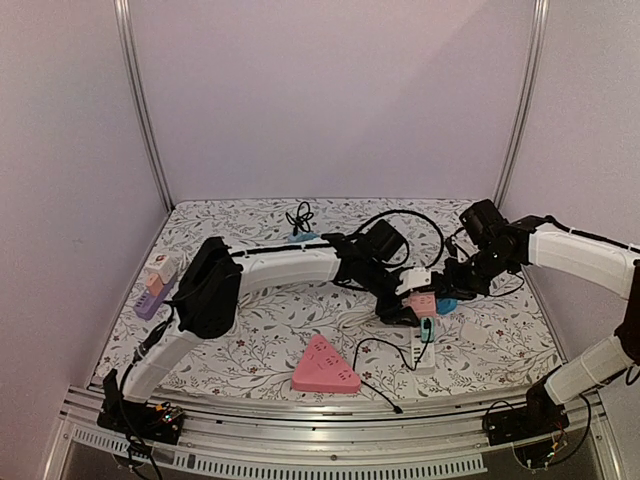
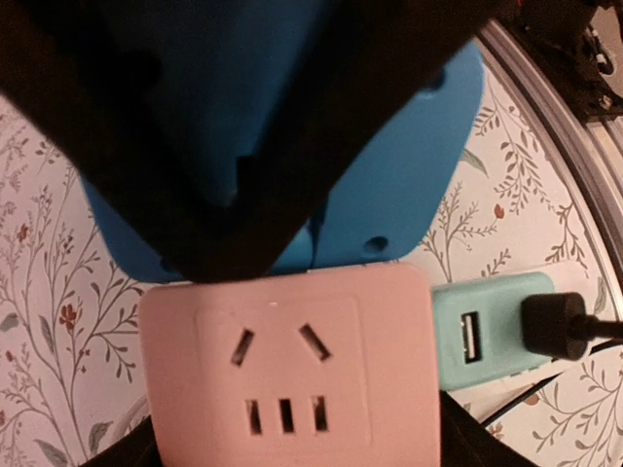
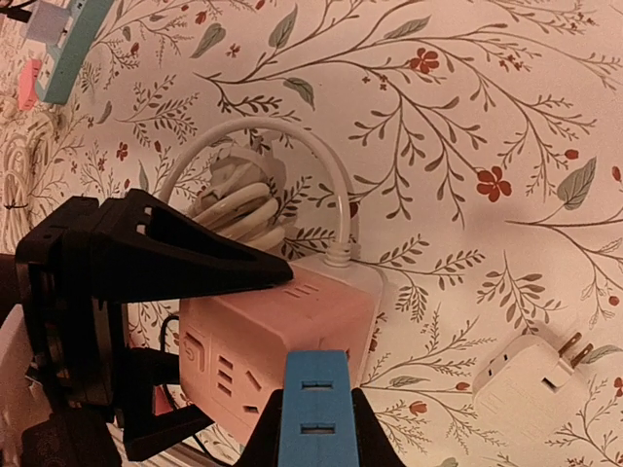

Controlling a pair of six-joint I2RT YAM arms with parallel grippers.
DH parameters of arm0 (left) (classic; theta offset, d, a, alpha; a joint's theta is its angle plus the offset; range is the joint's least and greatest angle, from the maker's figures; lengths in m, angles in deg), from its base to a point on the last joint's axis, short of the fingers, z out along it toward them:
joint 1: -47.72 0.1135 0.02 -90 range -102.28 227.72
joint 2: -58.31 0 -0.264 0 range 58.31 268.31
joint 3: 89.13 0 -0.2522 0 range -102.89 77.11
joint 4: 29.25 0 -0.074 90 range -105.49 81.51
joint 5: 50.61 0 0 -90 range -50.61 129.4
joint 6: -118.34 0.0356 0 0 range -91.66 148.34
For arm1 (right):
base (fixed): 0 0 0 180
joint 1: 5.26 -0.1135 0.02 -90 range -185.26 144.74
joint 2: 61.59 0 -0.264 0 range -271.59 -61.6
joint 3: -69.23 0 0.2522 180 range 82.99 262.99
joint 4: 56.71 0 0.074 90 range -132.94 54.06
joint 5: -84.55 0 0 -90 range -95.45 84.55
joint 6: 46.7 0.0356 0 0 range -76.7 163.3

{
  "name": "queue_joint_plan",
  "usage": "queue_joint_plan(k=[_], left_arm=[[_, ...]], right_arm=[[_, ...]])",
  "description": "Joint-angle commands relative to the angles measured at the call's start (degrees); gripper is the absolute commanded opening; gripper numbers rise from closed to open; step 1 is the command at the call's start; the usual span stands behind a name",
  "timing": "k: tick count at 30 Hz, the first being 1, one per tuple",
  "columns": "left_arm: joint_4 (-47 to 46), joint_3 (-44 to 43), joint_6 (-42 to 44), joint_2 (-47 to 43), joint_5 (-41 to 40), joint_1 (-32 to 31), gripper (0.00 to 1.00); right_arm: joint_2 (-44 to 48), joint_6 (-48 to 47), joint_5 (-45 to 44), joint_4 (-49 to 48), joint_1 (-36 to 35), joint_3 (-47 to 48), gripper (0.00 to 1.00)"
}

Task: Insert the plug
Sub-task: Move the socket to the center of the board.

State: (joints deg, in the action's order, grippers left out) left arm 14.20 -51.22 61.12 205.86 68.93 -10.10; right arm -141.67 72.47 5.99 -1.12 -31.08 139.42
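- One left end effector [image 3: 248,345], closing on pink socket cube [image 3: 292,321].
- One right end effector [image 3: 313,428], clamped on blue plug [image 3: 316,399], against the cube.
- One white adapter [image 3: 531,384], on surface [image 3: 487,97].

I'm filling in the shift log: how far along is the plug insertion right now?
Not done yet: the left gripper is closing on the pink socket cube and the right gripper holds the blue plug. In hand: the plug's body sits against the cube, no gap visible from the left wrist. Left: the prongs are hidden, and the plug is still to be inserted; then release.
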Motion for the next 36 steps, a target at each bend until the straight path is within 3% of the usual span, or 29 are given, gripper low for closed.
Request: queue_joint_plan(k=[1,7,12,19,24,28,31,36], left_arm=[[1.4,4.31,-4.39,-5.72,-5.49,0.77,0.67],[3.39,7.07,-10.33,-9.07,-12.24,0.64,0.49],[8.35,5.89,-10.52,-9.91,-14.45,-0.53,0.42],[16.13,11.21,-14.98,-13.22,-24.93,-1.64,0.41],[20.78,14.85,-18.6,-15.5,-25.59,-3.12,0.44],[21.22,16.71,-19.58,-16.04,-24.89,-3.89,0.52],[20.65,15.9,-19.92,-15.57,-24.4,-3.88,0.63],[20.93,14.48,-19.66,-17.38,-23.02,-3.6,0.98]], right_arm=[[-1.25,-0.96,5.35,-2.09,-1.04,3.63,0.0],[-3.34,-5.04,-0.51,7.57,-1.25,9.66,0.0],[-4.22,-6.31,-2.38,11.07,-1.22,11.43,0.0],[-2.61,-6.27,-0.97,12.4,-1.37,13.15,0.0],[-3.64,-7.77,-1.27,17.11,-3.0,17.87,0.0],[-4.56,-8.67,-2.52,20.35,-4.75,20.83,0.0],[-4.33,-8.71,-1.07,21.01,-5.41,22.09,0.0],[-4.54,-8.35,-2.56,25.37,-7.44,25.83,0.0]])
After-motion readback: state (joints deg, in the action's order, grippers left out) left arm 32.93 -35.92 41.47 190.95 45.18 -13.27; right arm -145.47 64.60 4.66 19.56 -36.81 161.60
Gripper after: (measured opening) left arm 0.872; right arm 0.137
